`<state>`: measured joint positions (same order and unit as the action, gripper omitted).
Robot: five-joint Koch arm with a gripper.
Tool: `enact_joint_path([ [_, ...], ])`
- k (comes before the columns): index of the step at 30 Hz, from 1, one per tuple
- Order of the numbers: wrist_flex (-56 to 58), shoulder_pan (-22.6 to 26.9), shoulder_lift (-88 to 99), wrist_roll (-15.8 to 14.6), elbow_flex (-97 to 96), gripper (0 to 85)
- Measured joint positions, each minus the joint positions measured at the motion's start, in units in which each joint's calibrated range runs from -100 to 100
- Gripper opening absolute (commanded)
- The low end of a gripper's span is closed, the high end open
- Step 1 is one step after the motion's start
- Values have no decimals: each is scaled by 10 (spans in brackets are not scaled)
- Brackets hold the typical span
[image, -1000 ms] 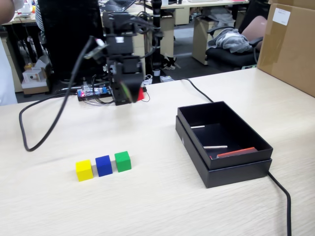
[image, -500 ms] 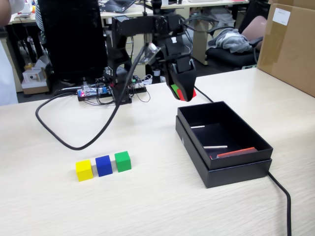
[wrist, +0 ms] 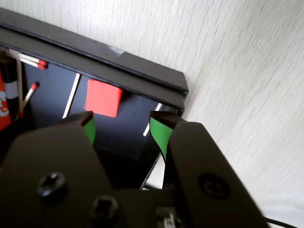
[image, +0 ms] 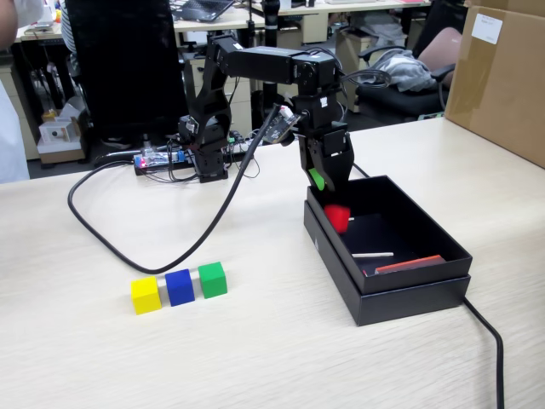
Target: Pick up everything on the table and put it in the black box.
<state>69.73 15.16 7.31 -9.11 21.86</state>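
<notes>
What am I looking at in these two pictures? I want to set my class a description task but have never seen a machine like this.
It is a small hobby robot arm standing on a light wooden table. One picture comes from a fixed camera looking across the table at the arm; the other comes from a camera riding on the arm's wrist, looking down past the gripper. Its two black jaws with green pads stand apart, so it is open and holds nothing. Just below it, a red cube is inside the black box, apparently just let go. Matchsticks also lie in the box. In the fixed view, three more cubes sit in a row on the table: a yellow cube, a blue cube and a green cube. A black cable loops across the table.
</notes>
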Motion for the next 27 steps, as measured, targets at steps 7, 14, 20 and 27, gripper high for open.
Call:
enact_joint_path([
  [7, -5, 0, 22, 0, -19, 281],
  [14, 2, -42, 224, 13, -47, 285],
  [20, 4, -138, 331, 82, -111, 416],
  [27, 2, -234, 264, 152, -130, 457],
])
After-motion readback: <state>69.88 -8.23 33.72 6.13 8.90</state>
